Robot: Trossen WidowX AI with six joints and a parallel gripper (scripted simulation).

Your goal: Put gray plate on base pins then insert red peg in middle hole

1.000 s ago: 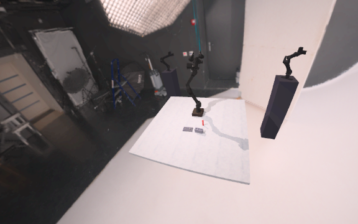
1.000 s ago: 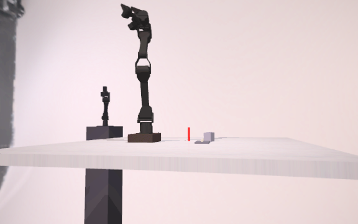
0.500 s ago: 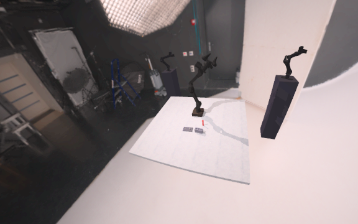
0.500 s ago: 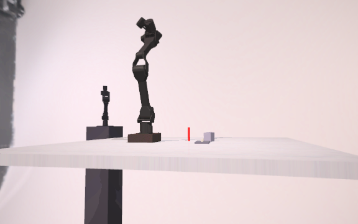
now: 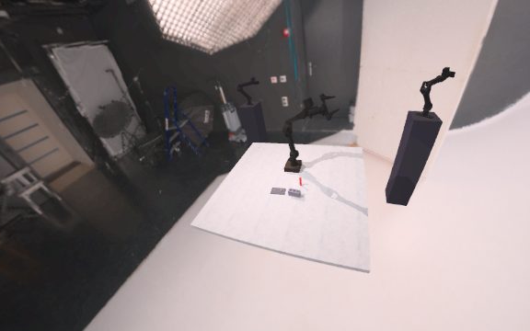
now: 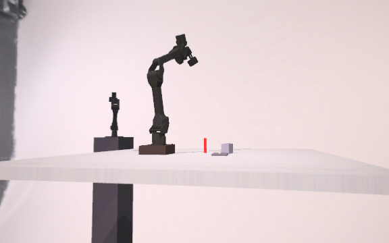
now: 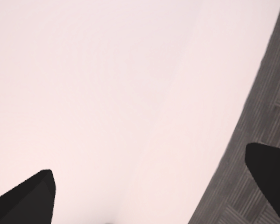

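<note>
My gripper (image 5: 336, 104) (image 6: 186, 62) (image 7: 153, 167) is wide open and empty, high above the table top. The red peg (image 5: 300, 181) (image 6: 205, 145) stands upright on the table near the arm's foot. A flat gray piece (image 5: 272, 192) (image 6: 215, 154) lies on the table; small pale bits on it look like the pins, so it seems to be the base. A thicker gray block (image 5: 294, 193) (image 6: 227, 148), apparently the plate, lies beside it with dark spots on its top that look like holes. Peg and gray pieces are out of the wrist view.
The white table (image 5: 265, 230) (image 6: 269, 165) carries the arm's brown foot (image 5: 293, 167) (image 6: 157, 149). A dark pillar (image 5: 409, 161) with a small arm on it stands off the table's right side; another (image 5: 253, 121) stands behind the table in the top view.
</note>
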